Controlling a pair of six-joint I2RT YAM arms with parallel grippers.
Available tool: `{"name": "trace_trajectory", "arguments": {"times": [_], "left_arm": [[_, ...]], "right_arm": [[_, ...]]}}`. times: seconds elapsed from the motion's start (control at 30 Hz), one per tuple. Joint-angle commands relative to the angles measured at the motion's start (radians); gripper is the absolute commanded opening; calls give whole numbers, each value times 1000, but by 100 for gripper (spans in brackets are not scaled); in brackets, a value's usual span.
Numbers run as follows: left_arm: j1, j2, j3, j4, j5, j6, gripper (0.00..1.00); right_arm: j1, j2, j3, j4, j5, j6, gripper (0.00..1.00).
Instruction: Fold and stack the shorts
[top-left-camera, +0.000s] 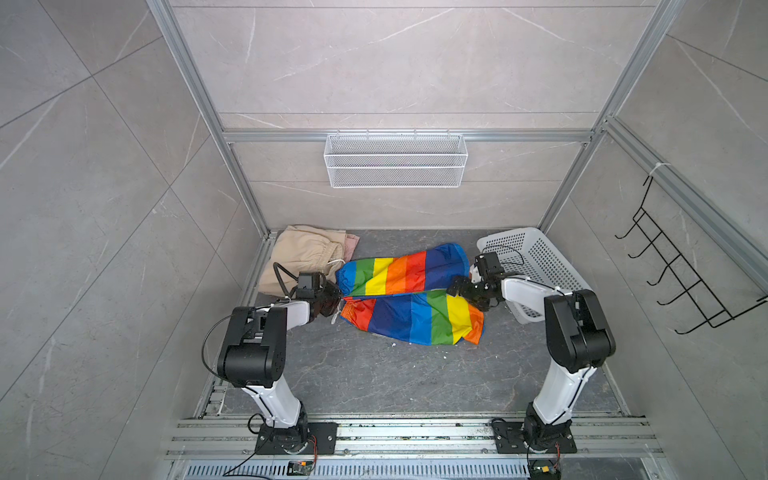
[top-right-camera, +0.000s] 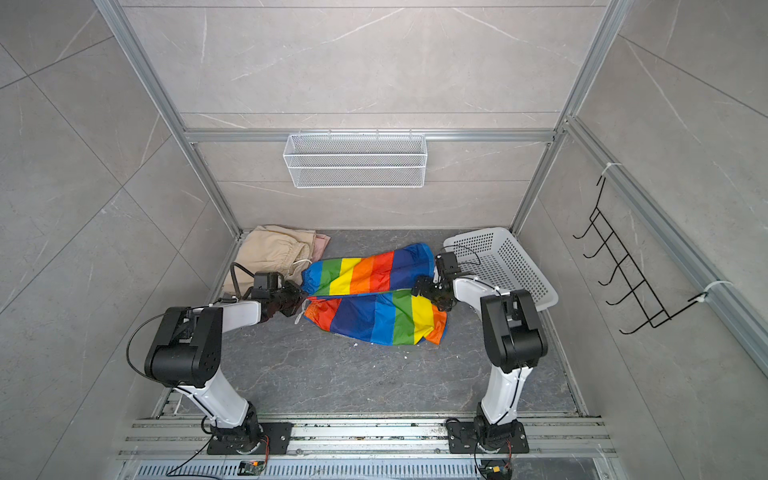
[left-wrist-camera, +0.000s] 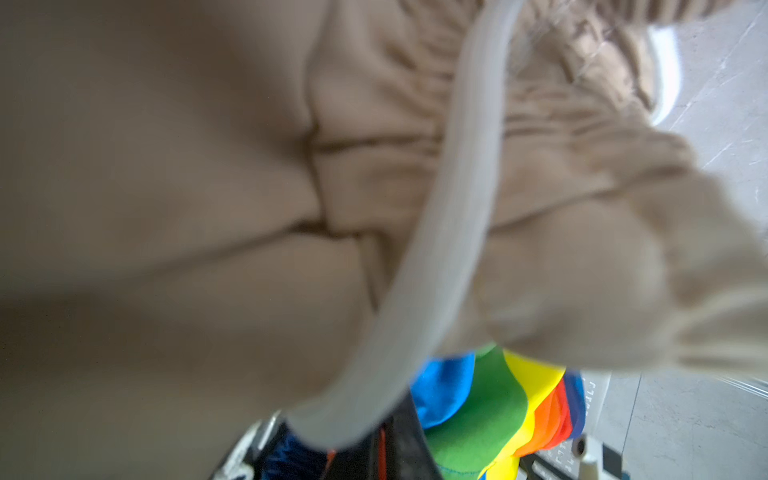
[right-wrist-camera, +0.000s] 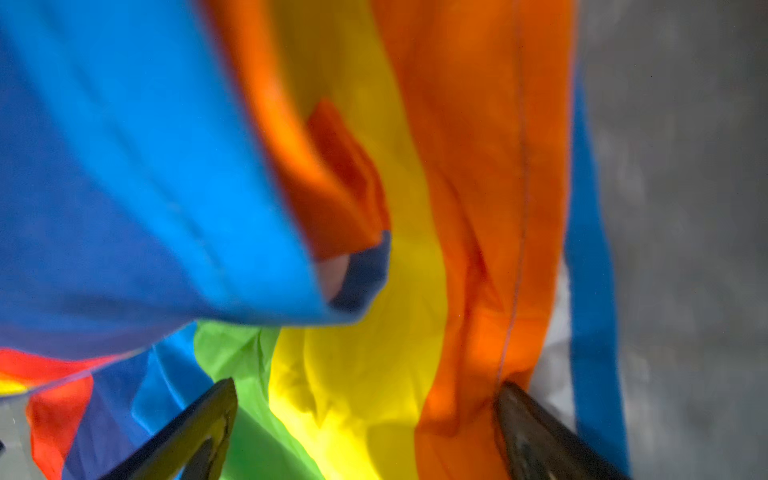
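The rainbow-striped shorts (top-left-camera: 409, 293) (top-right-camera: 374, 297) lie on the grey floor with the far leg laid out beside the near one. My left gripper (top-left-camera: 337, 297) (top-right-camera: 304, 297) is shut on their waist edge at the left; in the left wrist view, rainbow fabric (left-wrist-camera: 490, 409) hangs by the dark jaws. My right gripper (top-left-camera: 464, 292) (right-wrist-camera: 365, 415) stands open over the leg ends, its fingers (right-wrist-camera: 199, 428) wide apart above yellow and orange cloth. The beige shorts (top-left-camera: 305, 253) (left-wrist-camera: 208, 166) lie at the back left. A pink edge (top-left-camera: 352, 243) of another pair peeks from under them.
A white perforated basket (top-left-camera: 536, 266) sits tilted at the back right, close behind the right arm. A white wire basket (top-left-camera: 395, 160) hangs on the back wall. A black hook rack (top-left-camera: 681, 266) is on the right wall. The beige shorts' white drawstring (left-wrist-camera: 453, 232) crosses the left wrist view.
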Motion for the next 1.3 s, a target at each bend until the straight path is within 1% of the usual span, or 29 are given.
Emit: {"name": "trace_trajectory", "arguments": {"times": [0.0, 0.13, 0.23, 0.37, 0.43, 0.5, 0.6, 0.7, 0.77, 0.87, 0.97, 1.03, 1.13, 1.17, 1.27], "left_arm": [[8, -49, -3, 28, 9, -12, 0], [7, -52, 4, 16, 2, 0, 0], [8, -43, 13, 20, 2, -1, 0], [6, -34, 26, 23, -1, -11, 0], [3, -32, 33, 25, 1, -18, 0], [0, -38, 39, 28, 7, -27, 0], [-9, -59, 58, 6, 7, -19, 0], [-13, -79, 84, -20, 13, -10, 0], [-20, -93, 90, -24, 17, -20, 0], [-43, -105, 97, -28, 22, -35, 0], [-69, -103, 85, -16, 30, -55, 0], [-87, -95, 69, 1, 28, -66, 0], [-105, -70, 30, 46, 28, -87, 0], [-106, -61, 17, 59, 32, -94, 0], [-104, -49, -12, 80, 39, -97, 0]], "right_arm": [[-6, 73, 47, -111, 6, -42, 100], [2, -67, 29, -130, -17, -28, 100], [7, -226, -31, -162, 7, -27, 99], [14, -406, -148, -205, 7, -10, 99], [30, -482, -219, -216, 32, 3, 99], [41, -553, -298, -223, 52, 19, 97], [45, -642, -417, -220, 48, 50, 95], [44, -708, -515, -203, 48, 82, 90], [45, -722, -569, -157, 8, 114, 85], [47, -702, -611, -81, -33, 155, 80], [53, -679, -639, -22, -50, 190, 74], [53, -652, -639, -2, -35, 193, 69], [52, -603, -614, 12, 17, 188, 54], [54, -585, -603, 12, 36, 185, 51], [51, -543, -576, 9, 86, 179, 45]]}}
